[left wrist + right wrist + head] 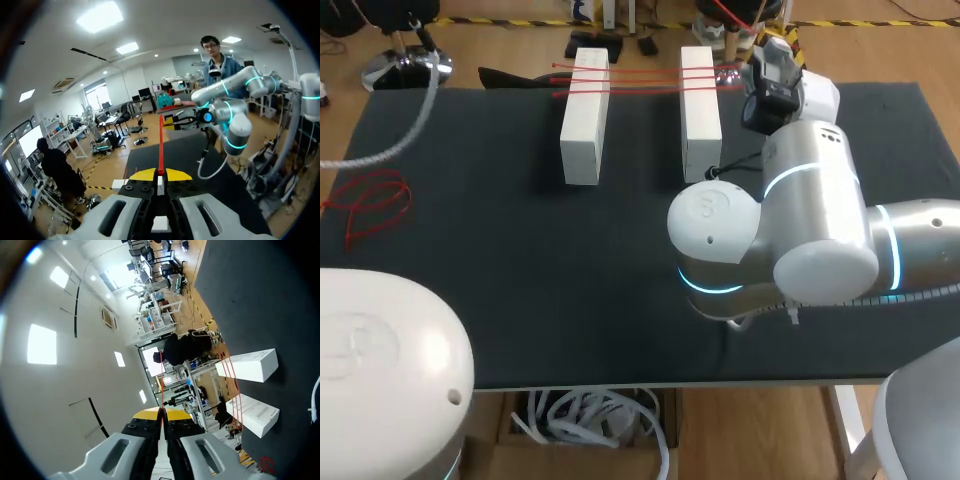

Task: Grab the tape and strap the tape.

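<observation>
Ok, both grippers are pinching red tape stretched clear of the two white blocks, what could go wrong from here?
The red tape is thin, and the left gripper and right gripper pinch it only at their yellow tips, so it might slip out under tension. It is up in the air, clear of the white blocks, but an uneven pull could twist it.

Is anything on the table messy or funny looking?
A loose red tape tangle lies crumpled at the left edge of the table, while the other red tapes run straight across the two white blocks.
</observation>
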Motion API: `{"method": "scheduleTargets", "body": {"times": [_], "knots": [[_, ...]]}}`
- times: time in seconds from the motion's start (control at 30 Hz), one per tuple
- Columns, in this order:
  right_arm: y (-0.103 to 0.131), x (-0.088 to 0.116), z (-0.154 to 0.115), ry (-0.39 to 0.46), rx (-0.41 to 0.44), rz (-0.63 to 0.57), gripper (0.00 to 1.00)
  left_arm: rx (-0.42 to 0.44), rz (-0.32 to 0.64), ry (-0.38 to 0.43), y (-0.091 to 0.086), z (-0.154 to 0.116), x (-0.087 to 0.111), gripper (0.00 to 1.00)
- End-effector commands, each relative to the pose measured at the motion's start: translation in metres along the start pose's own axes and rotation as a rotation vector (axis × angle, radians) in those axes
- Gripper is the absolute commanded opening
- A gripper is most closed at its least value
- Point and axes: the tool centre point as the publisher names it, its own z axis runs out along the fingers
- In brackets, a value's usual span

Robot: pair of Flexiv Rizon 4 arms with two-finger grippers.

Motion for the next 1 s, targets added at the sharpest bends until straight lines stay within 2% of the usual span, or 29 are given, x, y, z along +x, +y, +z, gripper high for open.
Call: {"method": "scheduleTargets", "body": {"times": [0.03, 0.17, 0.53, 0.8, 1.0], "knots": [[-0.001, 0.003, -0.001, -0.005, -0.004, -0.002, 0.00, -0.354, 0.075, 0.146, -0.005, -0.004, -0.009, 0.00], [-0.001, 0.003, -0.001, -0.005, -0.004, -0.002, 0.00, -0.412, 0.091, 0.171, -0.007, -0.004, -0.011, 0.00], [-0.001, 0.003, -0.001, -0.005, -0.004, -0.002, 0.00, -0.466, 0.047, 0.158, -0.014, 0.004, -0.009, 0.00], [-0.001, 0.003, -0.001, -0.005, -0.004, -0.002, 0.00, -0.459, 0.022, 0.125, -0.019, 0.009, -0.002, 0.00], [-0.001, 0.003, -0.001, -0.005, -0.004, -0.002, 0.00, -0.452, 0.030, 0.139, -0.026, 0.022, 0.004, 0.00]]}}
